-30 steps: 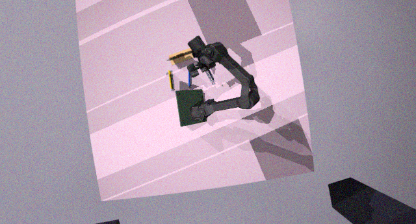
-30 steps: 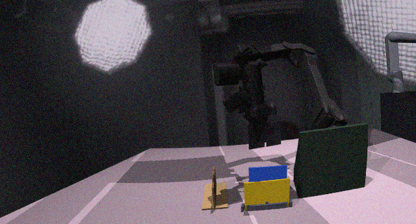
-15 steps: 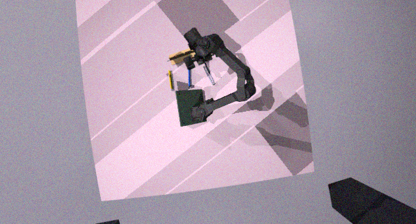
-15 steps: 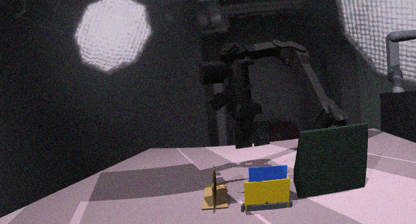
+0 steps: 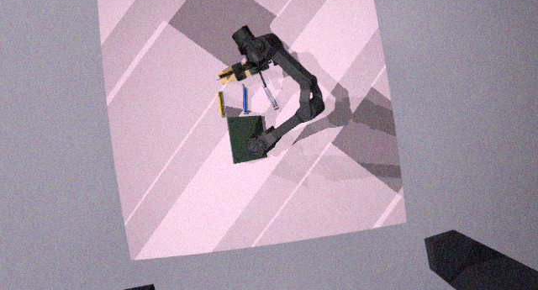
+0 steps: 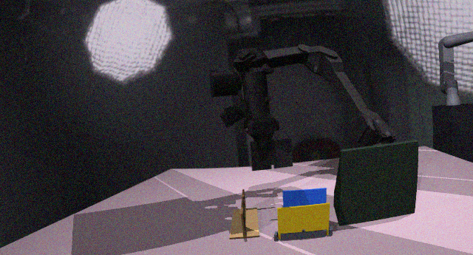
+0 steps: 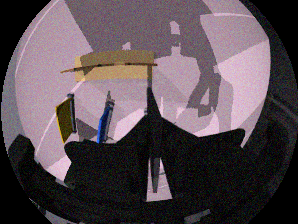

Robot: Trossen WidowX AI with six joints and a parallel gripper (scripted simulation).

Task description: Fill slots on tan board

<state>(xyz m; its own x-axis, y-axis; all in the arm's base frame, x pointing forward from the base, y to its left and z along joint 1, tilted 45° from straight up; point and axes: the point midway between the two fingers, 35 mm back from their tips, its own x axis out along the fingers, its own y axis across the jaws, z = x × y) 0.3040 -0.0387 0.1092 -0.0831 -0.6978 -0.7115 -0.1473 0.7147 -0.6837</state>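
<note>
Above the desk (image 5: 189,223) (image 6: 377,240), our hand (image 5: 261,68) (image 6: 272,167) (image 7: 150,119) grips a thin, dark-looking board (image 5: 262,78) (image 7: 153,105), apart from the tan board (image 5: 227,75) (image 6: 243,214) (image 7: 115,64); we see none seated, with yellow (image 5: 220,102) (image 6: 303,218) (image 7: 64,120) and blue (image 5: 245,98) (image 6: 304,196) (image 7: 103,125) waiting upright.

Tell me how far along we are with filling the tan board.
Seated: I see no board locked crosswise onto the tan board. In hand: the gripper holds a dark board upright, notch down, above the table. Left: seating it; the blue board and yellow board stand unplaced. Open slots can't be counted.
</note>
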